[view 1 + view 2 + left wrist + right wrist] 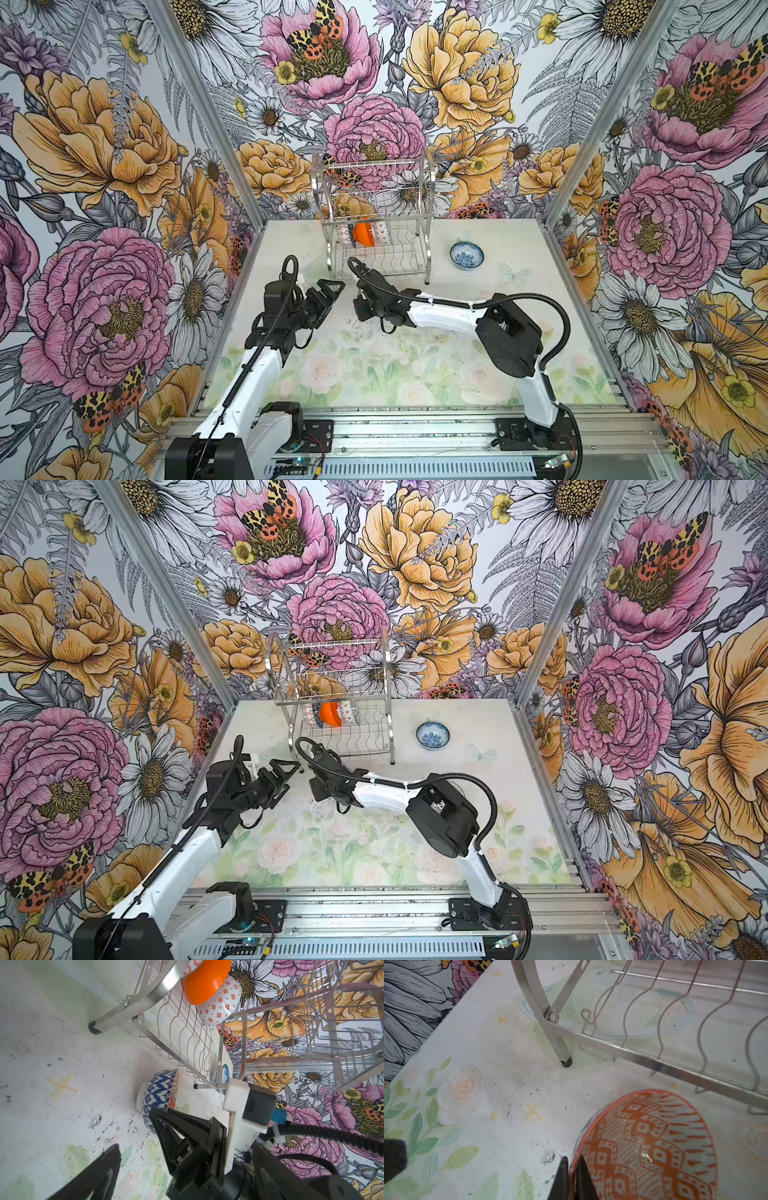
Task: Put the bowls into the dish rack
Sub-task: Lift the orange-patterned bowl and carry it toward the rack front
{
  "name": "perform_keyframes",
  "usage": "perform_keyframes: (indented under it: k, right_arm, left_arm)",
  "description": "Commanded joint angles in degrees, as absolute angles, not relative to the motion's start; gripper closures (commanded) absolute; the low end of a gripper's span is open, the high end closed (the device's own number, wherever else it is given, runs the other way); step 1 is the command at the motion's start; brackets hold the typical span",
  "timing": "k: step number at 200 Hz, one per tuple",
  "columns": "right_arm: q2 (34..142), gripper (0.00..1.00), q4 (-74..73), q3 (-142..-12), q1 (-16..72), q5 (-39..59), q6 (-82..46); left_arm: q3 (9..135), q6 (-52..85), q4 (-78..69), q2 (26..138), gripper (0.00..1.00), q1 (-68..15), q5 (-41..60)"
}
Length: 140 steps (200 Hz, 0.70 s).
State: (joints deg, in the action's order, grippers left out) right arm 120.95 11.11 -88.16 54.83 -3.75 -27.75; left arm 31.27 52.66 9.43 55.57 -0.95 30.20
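Right claw tight on zigzag bowl, apparently tilted.

A pale tabletop printed with faint roses and leaves, scuffed black and marked with small yellow crosses, sits between boldly flowered wallpapered walls, an aluminium rail along its near edge.

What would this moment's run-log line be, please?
right jaws shut on navy zigzag bowl rim | left jaws open | orange bowl in dish rack | blue floral bowl on table
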Motion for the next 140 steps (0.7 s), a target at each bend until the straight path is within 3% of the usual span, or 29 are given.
perform_keyframes:
  k: [1,96,140]
  right_arm:
    - [123.06,1.0,13.34,-89.68,55.58,1.44,-28.06]
    - [116.66,1.0,8.92,-91.33,53.12,13.35,-28.3]
    - [112.59,1.0,-3.28,-86.28,48.49,22.07,-35.04]
  left_arm:
    - [30.85,50.91,10.68,54.41,0.01,0.19,31.77]
    - [32.61,49.49,12.65,53.89,0.01,3.37,33.37]
    - [32.69,49.39,12.83,53.44,0.01,4.37,34.2]
